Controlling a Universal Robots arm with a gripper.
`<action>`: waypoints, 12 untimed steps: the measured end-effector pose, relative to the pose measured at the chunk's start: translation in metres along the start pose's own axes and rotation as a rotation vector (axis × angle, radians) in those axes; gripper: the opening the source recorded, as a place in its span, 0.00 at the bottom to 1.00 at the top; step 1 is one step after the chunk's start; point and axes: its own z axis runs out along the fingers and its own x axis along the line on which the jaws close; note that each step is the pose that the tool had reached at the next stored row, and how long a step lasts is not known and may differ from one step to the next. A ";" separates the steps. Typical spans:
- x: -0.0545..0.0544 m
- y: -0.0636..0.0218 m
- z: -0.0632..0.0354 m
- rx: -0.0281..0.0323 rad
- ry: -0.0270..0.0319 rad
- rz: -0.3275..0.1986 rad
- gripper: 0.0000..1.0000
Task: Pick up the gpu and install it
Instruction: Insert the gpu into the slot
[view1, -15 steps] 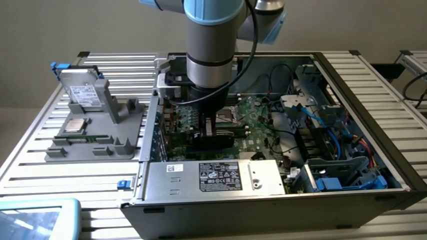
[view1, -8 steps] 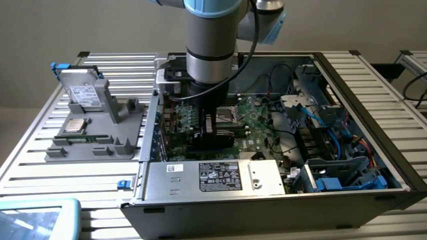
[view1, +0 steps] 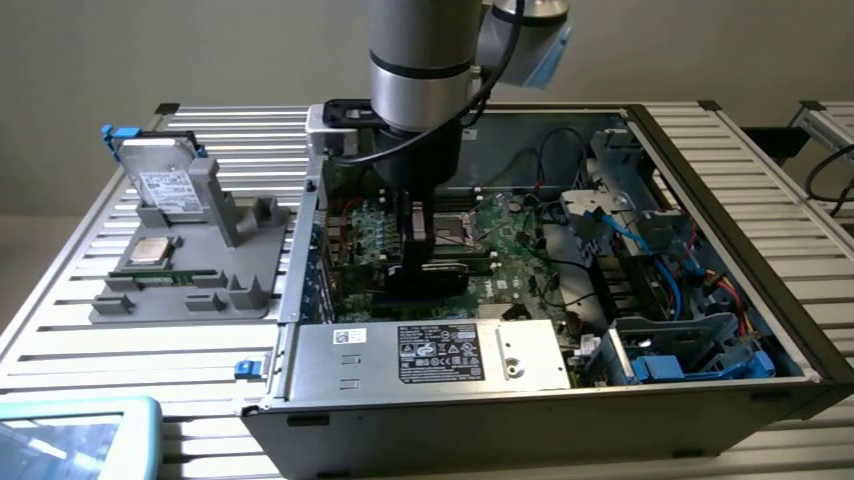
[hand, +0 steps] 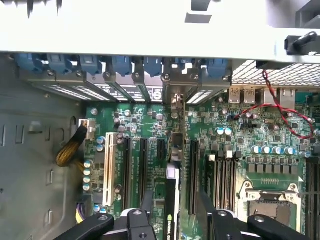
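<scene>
Gpu standing on edge in the middle of the green motherboard, set in line with one of the long black expansion slots, its silvery bracket end reaching towards the row of blue slot clips at the case's rear wall. Seen edge-on in the wrist view, with the NVIDIA name on the card's top edge readable.

Gripper straddling the gpu from above, black fingers spread wide on either side of the card with a gap showing between each finger and the card; jaws apart, clamping nothing. In the exterior view, arm reaching down into the open computer case, gripper low over the board, just beside the empty processor socket.

Black-and-white label on the silver power supply at the near edge of the case: rows of small marks and symbols, nothing legible. Red wires looping over the board near the rear ports.

To the exterior view's left of the case, grey parts holder on the slatted table, carrying a silver hard drive upright with a white label, text too small to read, a processor chip lying flat, and a narrow green RAM stick near it.
</scene>
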 end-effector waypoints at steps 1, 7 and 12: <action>0.000 0.0001 -0.0034 0.0001 0.0002 0.000 0.47; 0.000 0.0004 -0.0097 0.0001 0.0014 0.000 0.47; 0.000 0.0004 -0.0098 0.0001 0.0014 0.000 0.47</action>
